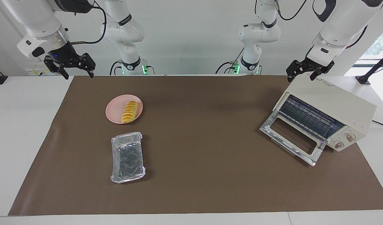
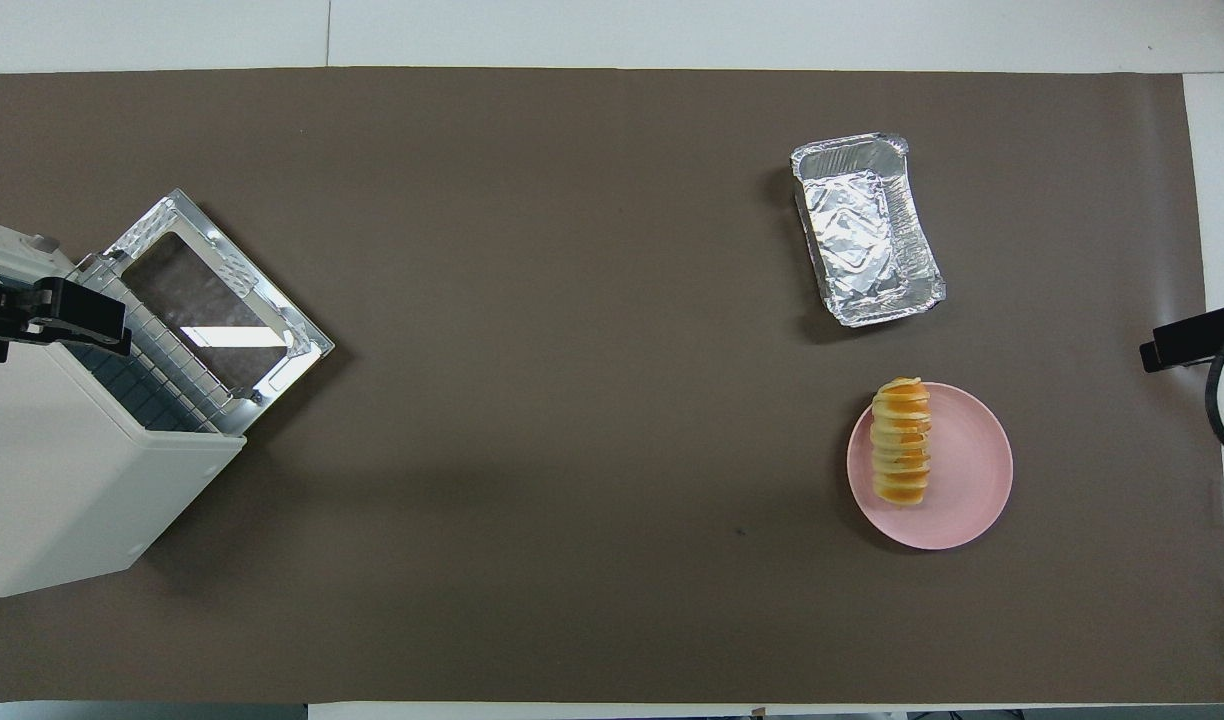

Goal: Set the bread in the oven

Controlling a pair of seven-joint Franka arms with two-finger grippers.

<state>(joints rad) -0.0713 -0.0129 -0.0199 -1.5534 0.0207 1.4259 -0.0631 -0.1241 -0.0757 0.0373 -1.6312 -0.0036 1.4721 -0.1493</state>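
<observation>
Facing view: the oven (image 1: 327, 117) stands at the left arm's end of the mat (image 1: 197, 175), door dropped open. The foil tray (image 1: 128, 157) lies toward the right arm's end; nearer the robots, the bread (image 1: 130, 111) rests on the pink plate (image 1: 114, 111). Left gripper (image 1: 305, 74) hangs over the oven, right gripper (image 1: 76, 69) over the mat's right-arm edge, both with fingers apart, empty.

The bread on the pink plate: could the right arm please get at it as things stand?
Probably yes: the bread lies uncovered on the plate at the right arm's end, and the right claw hangs open nearby with nothing between.
</observation>
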